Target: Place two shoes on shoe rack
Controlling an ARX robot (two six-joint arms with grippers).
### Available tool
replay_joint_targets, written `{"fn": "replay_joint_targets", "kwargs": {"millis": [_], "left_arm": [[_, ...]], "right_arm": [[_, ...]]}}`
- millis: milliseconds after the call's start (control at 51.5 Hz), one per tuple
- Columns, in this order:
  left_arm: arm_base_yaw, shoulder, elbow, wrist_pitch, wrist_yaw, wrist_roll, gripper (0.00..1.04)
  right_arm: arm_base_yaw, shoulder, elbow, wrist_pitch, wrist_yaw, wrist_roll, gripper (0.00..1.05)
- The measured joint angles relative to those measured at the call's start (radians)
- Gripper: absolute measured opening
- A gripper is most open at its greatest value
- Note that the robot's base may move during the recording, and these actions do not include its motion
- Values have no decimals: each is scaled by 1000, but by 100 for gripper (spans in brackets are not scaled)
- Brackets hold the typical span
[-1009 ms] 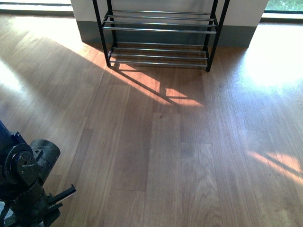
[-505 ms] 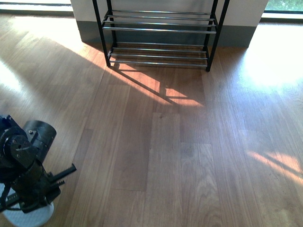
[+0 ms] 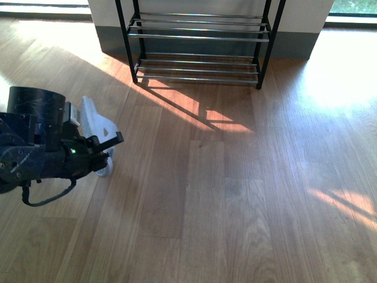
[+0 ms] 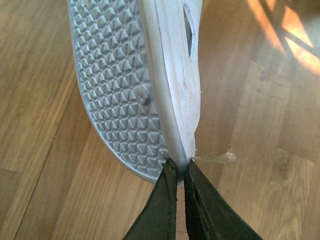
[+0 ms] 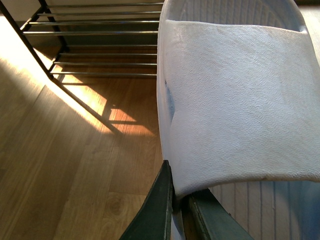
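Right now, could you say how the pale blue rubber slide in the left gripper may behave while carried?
Probably light: the left gripper pinches the pale blue rubber slide by one edge. So held, it may swing or twist. Its studded sole likely resists sliding.

The left pincer has 2 dark tapered fingers on a black arm with a looping cable

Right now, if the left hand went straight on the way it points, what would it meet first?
Likely bare floor: the left hand, shut on a slide, points at open boards, rack off its line. Depth is unclear.
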Motion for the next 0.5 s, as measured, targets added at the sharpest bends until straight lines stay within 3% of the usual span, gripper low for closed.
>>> {"fn": "replay_joint_targets", "kwargs": {"millis": [214, 330, 505], "left_arm": [[-61, -7, -145, 156, -44, -72, 2], [-69, 19, -194, 206, -83, -269, 2], [-97, 86, -206, 335, -88, -410, 2]], "right_arm": [[0, 0, 0, 0, 0, 0, 1], [0, 0, 0, 0, 0, 0, 1], [0, 0, 0, 0, 0, 0, 1]]}}
